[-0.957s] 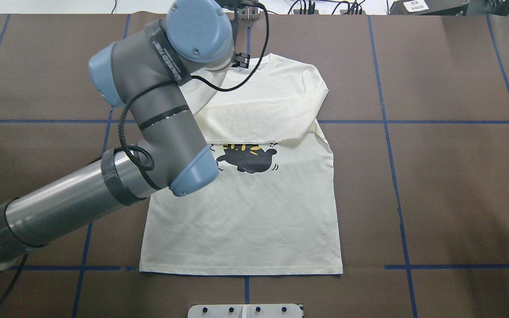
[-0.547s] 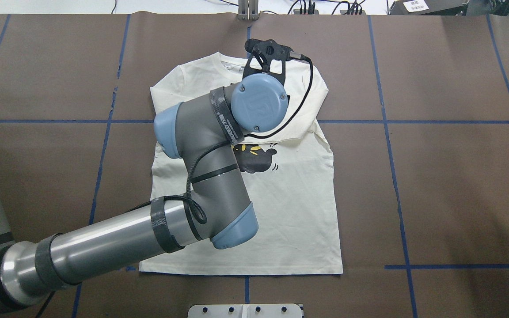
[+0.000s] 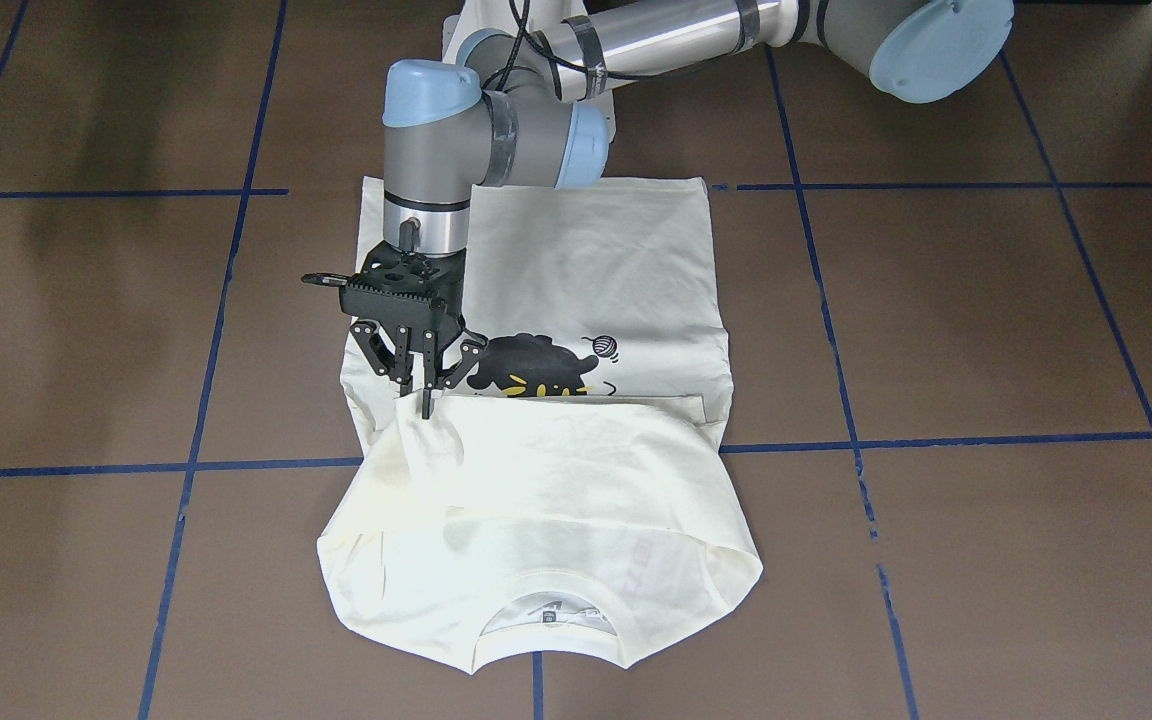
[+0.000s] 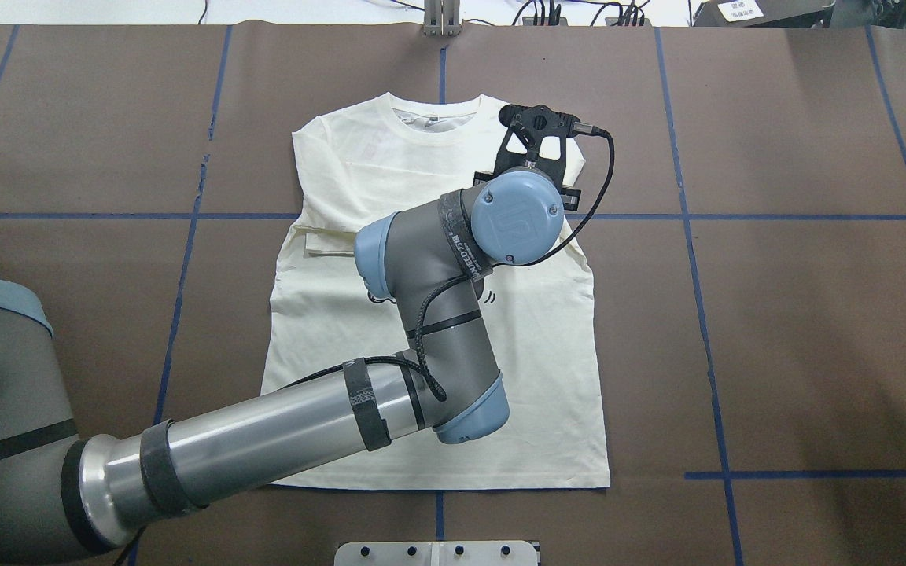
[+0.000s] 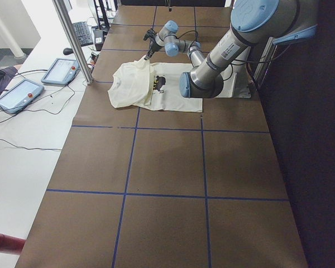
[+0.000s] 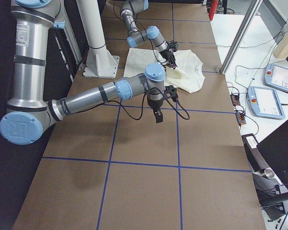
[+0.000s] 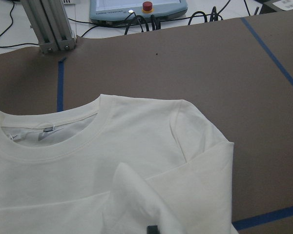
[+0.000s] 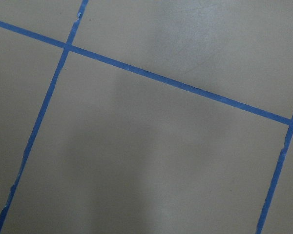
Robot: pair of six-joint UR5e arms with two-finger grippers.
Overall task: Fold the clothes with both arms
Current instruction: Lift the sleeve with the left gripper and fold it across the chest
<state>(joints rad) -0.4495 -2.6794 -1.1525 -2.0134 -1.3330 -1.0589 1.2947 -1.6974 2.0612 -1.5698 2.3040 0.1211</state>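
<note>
Cream sleeve (image 3: 428,445) in left hand (image 3: 426,406), now farther right across T-shirt (image 3: 591,250).

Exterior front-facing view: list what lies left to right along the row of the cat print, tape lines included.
Vertical blue tape line → left arm's black gripper, pinching the cream-white long-sleeved T-shirt → black cat print → small dark yarn-ball print → second vertical blue tape line.
</note>
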